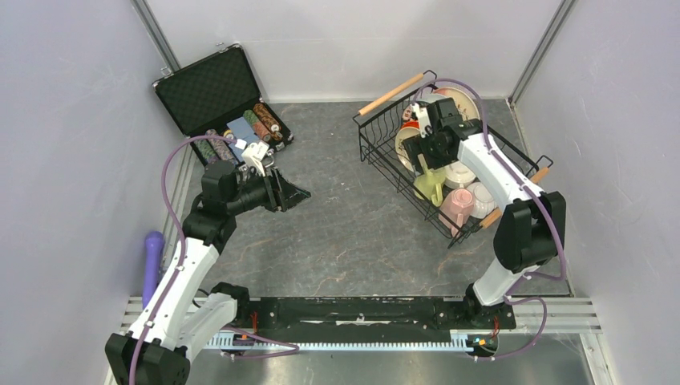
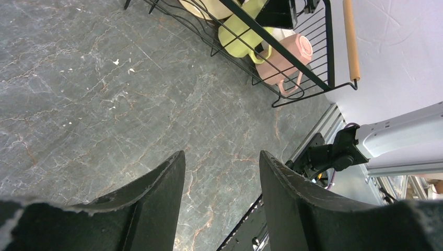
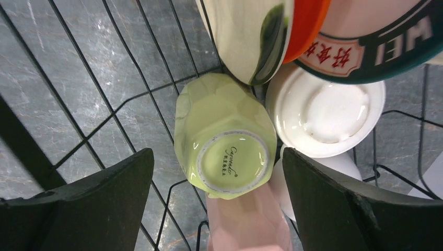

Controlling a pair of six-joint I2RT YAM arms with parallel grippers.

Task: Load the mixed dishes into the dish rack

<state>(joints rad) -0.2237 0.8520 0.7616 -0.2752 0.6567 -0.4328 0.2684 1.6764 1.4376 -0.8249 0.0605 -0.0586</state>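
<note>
The black wire dish rack (image 1: pixel 377 148) with wooden handles stands at the right rear and holds several plates and mugs. My right gripper (image 3: pixel 218 157) hangs open over the rack, empty, above the upturned yellow-green mug (image 3: pixel 224 135). The pink mug (image 3: pixel 245 222) lies just below the yellow-green mug, and a small white bowl (image 3: pixel 326 110) lies to its right. An orange plate (image 3: pixel 308 23) and a teal-rimmed plate (image 3: pixel 376 47) stand at the top. My left gripper (image 2: pixel 222 159) is open and empty above the grey table, left of centre (image 1: pixel 293 191). In the left wrist view the rack (image 2: pixel 292 55) shows the two mugs.
An open black foam-lined case (image 1: pixel 210 88) with striped poker chips (image 1: pixel 265 120) and a blue card box sits at the rear left. A purple object (image 1: pixel 152 261) lies at the table's left edge. Walls close in on three sides.
</note>
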